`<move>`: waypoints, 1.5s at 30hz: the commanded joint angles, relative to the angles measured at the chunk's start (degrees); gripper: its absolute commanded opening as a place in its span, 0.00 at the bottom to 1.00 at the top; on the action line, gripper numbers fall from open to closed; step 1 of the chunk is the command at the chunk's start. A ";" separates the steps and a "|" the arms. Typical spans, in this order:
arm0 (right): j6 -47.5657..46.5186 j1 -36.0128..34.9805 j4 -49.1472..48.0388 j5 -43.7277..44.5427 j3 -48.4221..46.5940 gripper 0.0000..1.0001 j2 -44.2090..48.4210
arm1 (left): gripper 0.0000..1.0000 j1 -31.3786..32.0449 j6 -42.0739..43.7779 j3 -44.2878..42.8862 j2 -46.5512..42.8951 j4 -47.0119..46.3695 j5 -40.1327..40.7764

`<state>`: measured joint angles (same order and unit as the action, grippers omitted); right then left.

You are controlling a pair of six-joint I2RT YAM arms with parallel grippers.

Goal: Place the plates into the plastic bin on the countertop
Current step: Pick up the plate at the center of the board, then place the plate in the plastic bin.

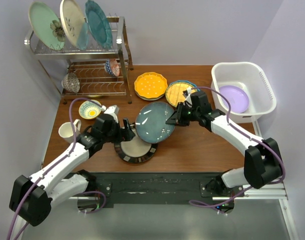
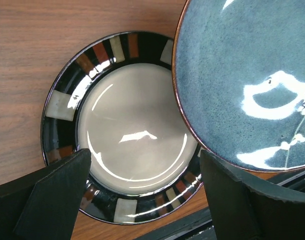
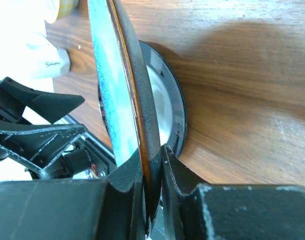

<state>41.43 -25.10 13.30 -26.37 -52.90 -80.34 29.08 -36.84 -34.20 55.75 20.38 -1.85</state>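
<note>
My right gripper (image 1: pixel 171 119) (image 3: pixel 152 160) is shut on the rim of a blue speckled plate (image 1: pixel 155 122) (image 3: pixel 127 75) (image 2: pixel 242 85) and holds it tilted above the table. Partly under it lies the dark patterned plate with a grey centre (image 1: pixel 137 152) (image 2: pixel 135 135) (image 3: pixel 167 110). My left gripper (image 1: pixel 128 131) (image 2: pixel 145 160) hangs open over that plate's left rim, its fingers (image 2: pixel 57 195) astride it without touching. The white plastic bin (image 1: pixel 242 67) at the right holds a lilac plate (image 1: pixel 233 98). A yellow scalloped plate (image 1: pixel 150 85) and a yellow gridded plate (image 1: pixel 178 92) lie behind.
A chrome wire rack (image 1: pixel 120 55) at the back left carries three large upright plates (image 1: pixel 72 22) and two small patterned bowls (image 1: pixel 112 67). A yellow-and-blue bowl (image 1: pixel 90 110) and a white mug (image 1: pixel 67 131) stand near my left arm.
</note>
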 commanded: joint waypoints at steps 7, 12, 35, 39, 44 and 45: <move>2.78 -0.21 -3.12 1.66 -1.06 0.00 9.14 | 0.95 0.36 -0.07 0.36 -1.44 -5.26 -0.61; 2.52 -0.12 -2.06 5.53 -1.49 0.00 12.48 | 0.95 0.36 0.19 0.71 -0.82 -6.76 -2.02; -0.91 12.26 3.40 6.78 -8.09 0.00 13.54 | 0.95 0.27 2.83 -2.19 0.68 -4.82 -1.14; -1.26 16.30 3.58 4.76 -9.76 0.00 12.58 | 0.95 0.36 3.00 -2.10 1.12 -4.91 -1.32; -1.79 19.29 4.10 3.17 -11.87 0.00 11.52 | 0.95 0.36 2.91 -1.75 0.42 -5.26 -0.79; -2.05 19.65 4.19 2.82 -12.04 0.00 11.34 | 0.95 0.36 2.91 -1.75 0.42 -5.35 -0.88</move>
<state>39.33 -6.81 23.68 -17.65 -59.37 -70.02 29.08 -35.29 -34.65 56.80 17.30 -2.70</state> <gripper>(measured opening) 0.155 0.952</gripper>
